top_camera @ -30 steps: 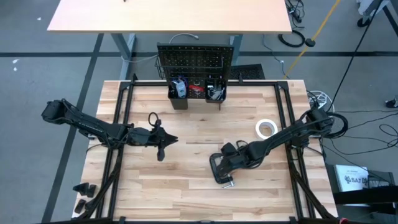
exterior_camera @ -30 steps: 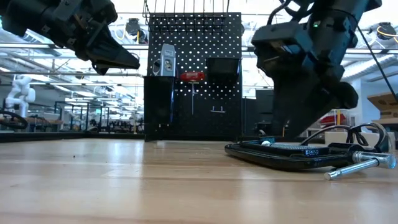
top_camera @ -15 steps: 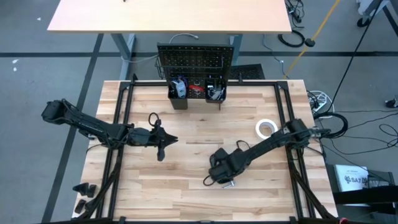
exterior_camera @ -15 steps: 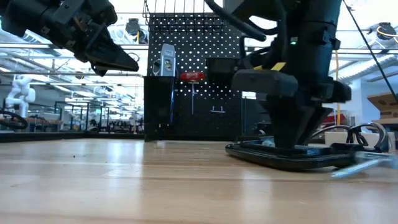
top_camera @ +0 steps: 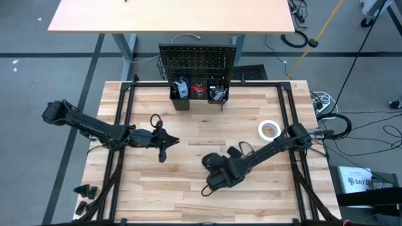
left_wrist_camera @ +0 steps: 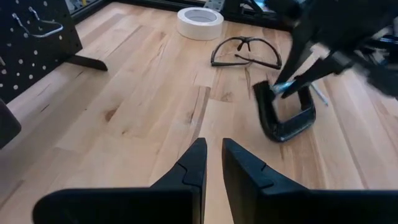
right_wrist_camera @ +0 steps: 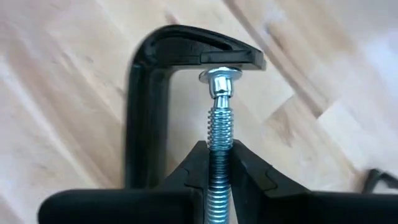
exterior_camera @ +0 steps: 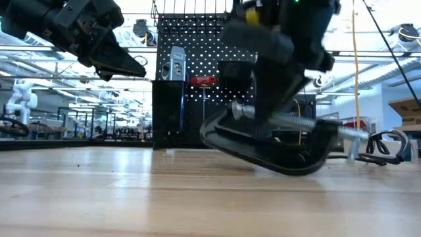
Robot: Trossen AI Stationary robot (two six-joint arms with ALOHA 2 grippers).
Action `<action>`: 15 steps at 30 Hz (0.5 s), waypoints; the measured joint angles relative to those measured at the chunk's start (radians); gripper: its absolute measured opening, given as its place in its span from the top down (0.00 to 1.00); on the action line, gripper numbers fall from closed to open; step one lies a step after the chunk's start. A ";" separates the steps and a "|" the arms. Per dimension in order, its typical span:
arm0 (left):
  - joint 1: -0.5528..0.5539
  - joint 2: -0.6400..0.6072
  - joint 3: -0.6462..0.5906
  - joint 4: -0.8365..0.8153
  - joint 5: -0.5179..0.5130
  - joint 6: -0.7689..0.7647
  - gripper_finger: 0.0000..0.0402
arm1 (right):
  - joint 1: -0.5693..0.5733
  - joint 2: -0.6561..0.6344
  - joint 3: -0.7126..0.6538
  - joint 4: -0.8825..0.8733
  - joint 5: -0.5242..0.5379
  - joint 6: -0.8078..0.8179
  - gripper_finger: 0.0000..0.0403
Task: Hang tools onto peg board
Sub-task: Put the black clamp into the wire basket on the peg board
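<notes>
Tools on the table number three: one black C-clamp (right_wrist_camera: pixel 155 99), one pair of glasses (left_wrist_camera: pixel 245 51), one white tape roll (top_camera: pixel 269 130) at 3 o'clock. Right gripper (right_wrist_camera: pixel 219 163) pinches the clamp's silver threaded screw, frame tilted up off the wood at 5 o'clock from the peg board (top_camera: pixel 197 61). Left gripper (left_wrist_camera: pixel 210 163), at 9 o'clock, hovers with fingers nearly together, empty.

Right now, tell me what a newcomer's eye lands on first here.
The black C-clamp, tipped up off the table near its front right, with the right gripper shut on its silver screw. Next, the peg board standing upright at the table's far edge, and the left gripper hovering shut over the table's left half.
</notes>
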 joint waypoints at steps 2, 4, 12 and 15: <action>0.000 0.000 0.000 -0.006 0.000 0.000 0.90 | 0.006 0.000 0.044 -0.053 0.031 -0.012 0.92; 0.000 0.000 0.000 -0.012 0.000 0.000 0.90 | 0.007 -0.001 0.094 -0.121 0.062 -0.017 0.92; 0.000 0.000 0.000 -0.011 0.000 -0.001 0.90 | 0.006 -0.005 0.318 -0.409 0.193 -0.081 0.92; 0.000 0.000 0.000 -0.012 0.000 -0.001 0.90 | 0.007 -0.005 0.416 -0.508 0.243 -0.124 0.92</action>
